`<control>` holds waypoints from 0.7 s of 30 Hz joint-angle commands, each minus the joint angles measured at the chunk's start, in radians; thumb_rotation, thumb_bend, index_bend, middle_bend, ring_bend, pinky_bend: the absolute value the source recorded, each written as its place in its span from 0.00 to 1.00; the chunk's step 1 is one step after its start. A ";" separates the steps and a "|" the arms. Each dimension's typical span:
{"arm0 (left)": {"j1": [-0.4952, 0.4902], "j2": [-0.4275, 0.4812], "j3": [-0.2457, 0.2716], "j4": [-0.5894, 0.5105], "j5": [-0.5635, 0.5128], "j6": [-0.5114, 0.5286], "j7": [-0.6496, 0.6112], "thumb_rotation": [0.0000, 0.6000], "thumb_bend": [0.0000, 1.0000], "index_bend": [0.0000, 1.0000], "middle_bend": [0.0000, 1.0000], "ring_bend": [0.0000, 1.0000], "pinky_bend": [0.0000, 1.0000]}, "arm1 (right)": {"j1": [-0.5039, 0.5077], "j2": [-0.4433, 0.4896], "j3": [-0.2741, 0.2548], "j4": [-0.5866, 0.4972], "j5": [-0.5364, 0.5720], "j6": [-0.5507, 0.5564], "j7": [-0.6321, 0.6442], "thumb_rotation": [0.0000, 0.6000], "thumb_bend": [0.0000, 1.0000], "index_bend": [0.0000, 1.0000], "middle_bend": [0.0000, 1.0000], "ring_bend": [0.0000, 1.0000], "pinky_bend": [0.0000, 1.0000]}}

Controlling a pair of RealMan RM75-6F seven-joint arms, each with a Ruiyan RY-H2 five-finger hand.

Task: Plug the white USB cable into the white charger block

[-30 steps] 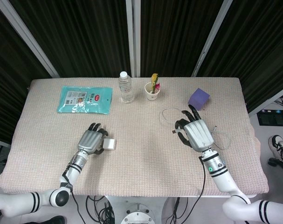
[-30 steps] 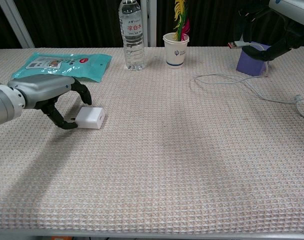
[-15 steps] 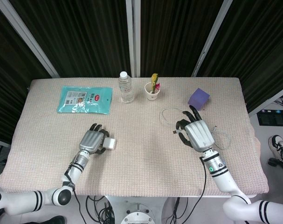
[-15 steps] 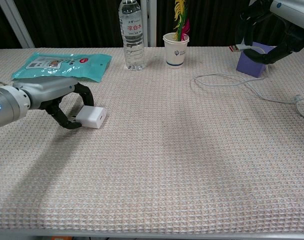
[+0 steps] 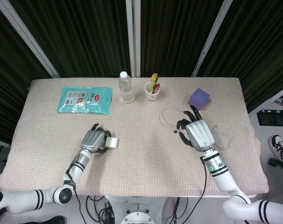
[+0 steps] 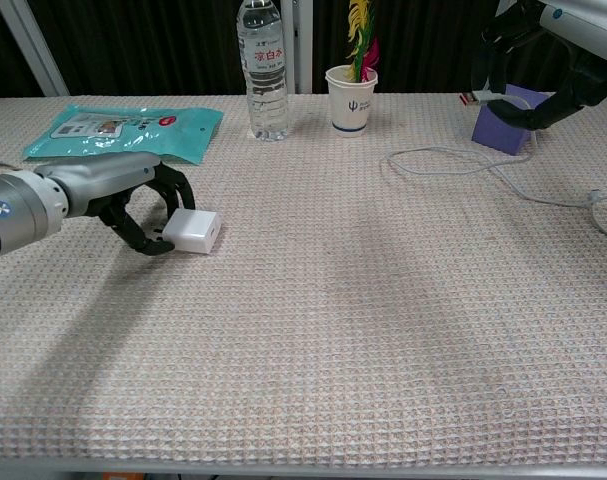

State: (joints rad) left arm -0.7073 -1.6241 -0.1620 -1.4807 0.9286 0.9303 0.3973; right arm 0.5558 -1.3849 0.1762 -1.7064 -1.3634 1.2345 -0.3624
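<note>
The white charger block [image 6: 194, 230] [image 5: 113, 142] lies left of the table's middle, slightly tilted. My left hand [image 6: 133, 195] [image 5: 95, 140] curls its fingers around the block's left end and grips it. My right hand [image 5: 197, 133] [image 6: 557, 60] hovers above the right side of the table and pinches the USB plug [image 6: 469, 98] [image 5: 174, 133], which points left. The white USB cable [image 6: 453, 160] [image 5: 167, 111] trails from that hand in loops across the cloth towards the right edge.
A water bottle [image 6: 262, 70], a paper cup [image 6: 350, 100] with coloured sticks, a teal packet [image 6: 123, 130] and a purple box [image 6: 503, 125] line the far side. The woven cloth [image 6: 333, 330] covers the table.
My left hand has closed further on the charger block and shifted it a little right, tilting it. My right hand with the plug has barely moved.
</note>
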 commanded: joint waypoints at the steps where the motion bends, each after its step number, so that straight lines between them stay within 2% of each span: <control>1: 0.013 0.002 -0.013 0.006 0.032 0.008 -0.064 1.00 0.38 0.48 0.44 0.22 0.05 | 0.001 0.000 0.003 -0.005 0.005 -0.004 0.002 1.00 0.39 0.59 0.51 0.18 0.00; 7: 0.040 0.012 -0.036 -0.010 0.057 0.047 -0.148 1.00 0.38 0.49 0.44 0.22 0.06 | 0.033 -0.021 0.032 -0.006 0.058 -0.053 0.002 1.00 0.40 0.59 0.51 0.18 0.00; 12: 0.050 0.010 -0.028 -0.005 0.083 0.048 -0.186 1.00 0.40 0.51 0.46 0.25 0.09 | 0.067 -0.041 0.061 -0.003 0.108 -0.096 -0.001 1.00 0.40 0.59 0.51 0.18 0.00; 16: 0.068 0.026 -0.044 -0.035 0.114 0.078 -0.246 1.00 0.41 0.52 0.47 0.26 0.09 | 0.095 -0.061 0.085 0.004 0.179 -0.132 -0.017 1.00 0.40 0.59 0.51 0.18 0.00; 21: 0.066 0.052 -0.078 -0.097 0.128 0.126 -0.228 1.00 0.42 0.52 0.47 0.26 0.10 | 0.155 -0.122 0.113 0.019 0.277 -0.185 -0.057 1.00 0.40 0.59 0.52 0.18 0.00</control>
State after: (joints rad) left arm -0.6408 -1.5806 -0.2250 -1.5585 1.0527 1.0401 0.1596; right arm 0.6806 -1.4741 0.2722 -1.6972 -1.1221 1.0721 -0.3963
